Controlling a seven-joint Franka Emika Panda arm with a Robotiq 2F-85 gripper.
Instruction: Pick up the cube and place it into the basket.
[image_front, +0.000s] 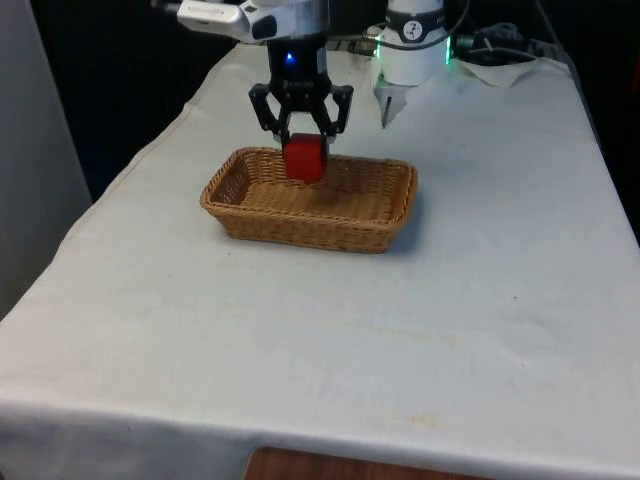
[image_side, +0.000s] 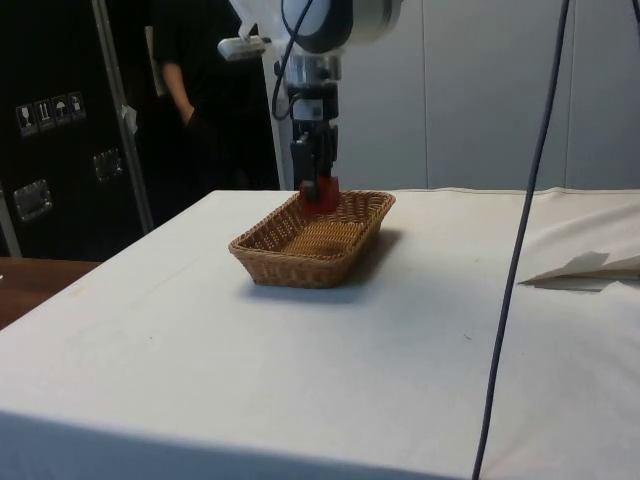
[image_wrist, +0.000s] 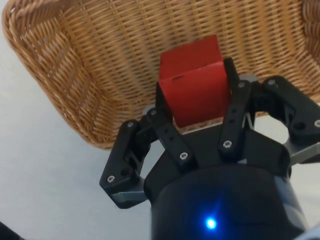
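Note:
A red cube (image_front: 305, 158) hangs just above the wicker basket (image_front: 240, 215), over its far half, about midway across in the front view. My black gripper (image_front: 304, 140) is shut on the cube, one finger on each side. From the side the cube (image_side: 321, 193) sits at about rim height of the basket (image_side: 290, 262), and the gripper (image_side: 318, 186) comes straight down onto it. In the wrist view the cube (image_wrist: 196, 87) is clamped between the fingers (image_wrist: 231, 92) with the basket's woven floor (image_wrist: 125, 45) below it.
The basket stands mid-table on the white cloth (image_front: 330, 330). A black cable (image_side: 520, 250) hangs down across the side view's right. Crumpled cloth (image_side: 590, 268) lies at that view's right edge. A person (image_side: 195, 90) stands behind the table.

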